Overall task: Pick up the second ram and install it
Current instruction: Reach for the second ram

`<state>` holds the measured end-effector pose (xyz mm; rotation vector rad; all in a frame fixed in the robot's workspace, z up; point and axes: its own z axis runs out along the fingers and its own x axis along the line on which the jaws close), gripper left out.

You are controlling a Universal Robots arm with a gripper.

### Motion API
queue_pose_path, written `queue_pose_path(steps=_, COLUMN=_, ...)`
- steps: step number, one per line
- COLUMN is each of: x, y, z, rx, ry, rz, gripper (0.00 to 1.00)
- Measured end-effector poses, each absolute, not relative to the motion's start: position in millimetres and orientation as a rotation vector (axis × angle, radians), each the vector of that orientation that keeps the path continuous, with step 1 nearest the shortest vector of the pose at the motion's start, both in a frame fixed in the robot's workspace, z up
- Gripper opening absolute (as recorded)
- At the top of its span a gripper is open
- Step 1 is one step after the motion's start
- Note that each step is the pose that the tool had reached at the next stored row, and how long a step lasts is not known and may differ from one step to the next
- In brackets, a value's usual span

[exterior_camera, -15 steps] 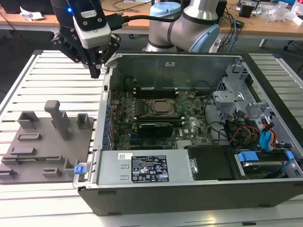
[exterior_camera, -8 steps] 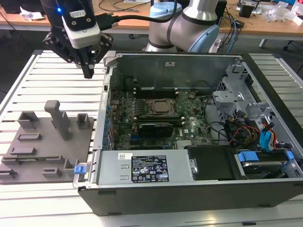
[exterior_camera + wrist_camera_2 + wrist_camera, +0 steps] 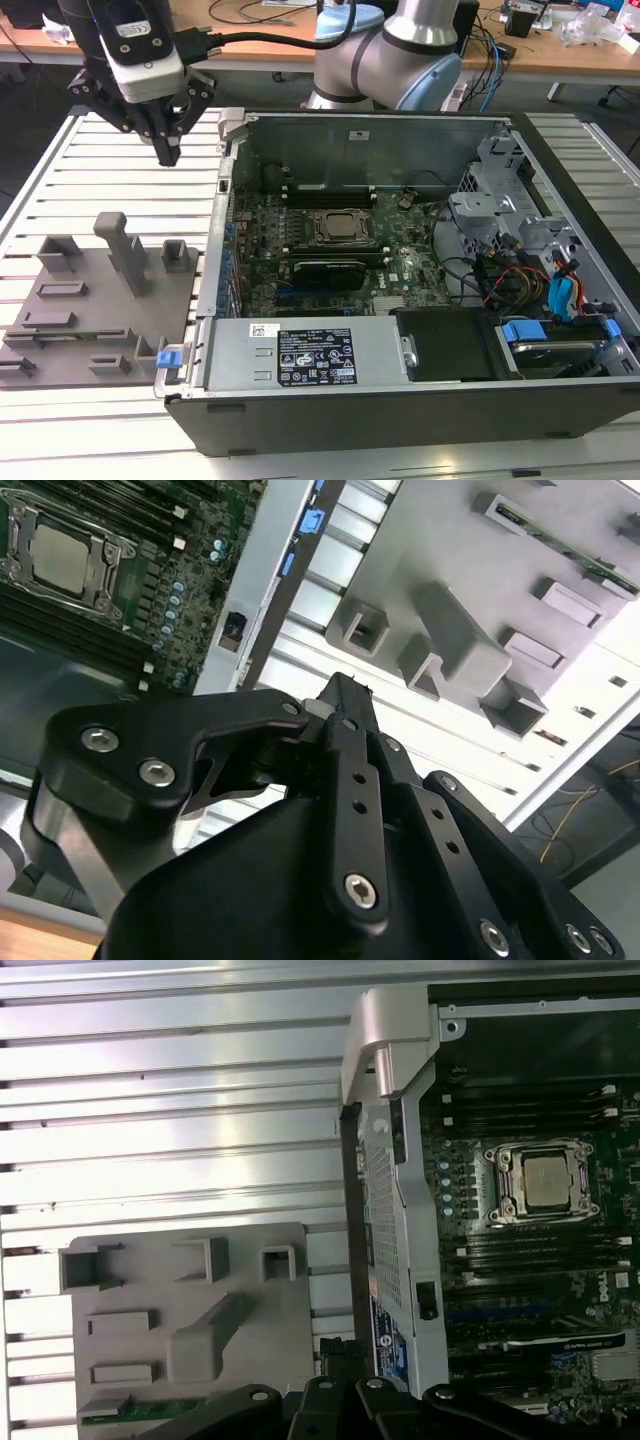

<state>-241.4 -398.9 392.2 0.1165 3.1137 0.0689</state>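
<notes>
A slim green stick, the second ram (image 3: 140,1412), lies in a slot of the grey fixture tray (image 3: 260,1360); in the second wrist view its edge (image 3: 578,554) shows in a far slot of the tray (image 3: 440,540). My gripper (image 3: 168,152) hangs above the slatted table, beyond the tray (image 3: 100,310) and beside the open computer case (image 3: 400,330), well apart from the ram. Its black fingers (image 3: 345,695) meet at the tips with nothing between them. The tips also reach into the first wrist view (image 3: 338,1360).
Inside the case the motherboard carries a CPU socket (image 3: 335,225), with long black memory slots (image 3: 330,192) on either side and a black-shrouded card (image 3: 325,270) nearby. Cables and drive bays (image 3: 530,270) crowd the exterior view's right. A tall post (image 3: 125,250) rises from the tray.
</notes>
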Motion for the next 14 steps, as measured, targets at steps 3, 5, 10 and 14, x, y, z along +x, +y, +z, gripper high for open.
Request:
queue_pose_path(steps=3, x=-252, y=-399, z=392, rx=0.117, ry=3.114, rz=0.069, gripper=0.11)
queue_pose_path(steps=5, x=-258, y=-399, z=392, rx=0.117, ry=3.114, rz=0.069, gripper=0.11)
queue_pose_path(steps=10, x=-265, y=-399, z=392, rx=0.117, ry=3.114, rz=0.069, gripper=0.11)
queue_pose_path(steps=14, x=-271, y=-399, z=391, rx=0.116, ry=3.114, rz=0.069, gripper=0.11)
